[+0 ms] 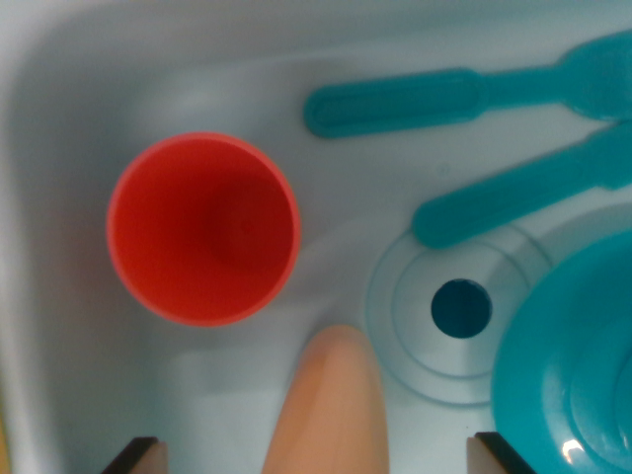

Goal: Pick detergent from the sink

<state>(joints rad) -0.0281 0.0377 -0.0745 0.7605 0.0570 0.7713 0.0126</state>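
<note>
A peach-orange tapered bottle, the detergent [328, 395], rises from the bottom edge of the wrist view, with its rounded end pointing up toward the sink's middle. My gripper [316, 456] is open. Its two dark fingertips [138, 454] show at the bottom corners, one on each side of the detergent with a clear gap on both sides. The pale blue sink [89, 385] fills the whole view. The lower part of the detergent is cut off by the frame edge.
A red cup [202, 229] stands upright at the wrist view's left, close to the detergent's tip. Two teal utensil handles [395, 102] [504, 197] lie at the upper right. A teal dish [573, 355] sits at the lower right beside the round drain [461, 307].
</note>
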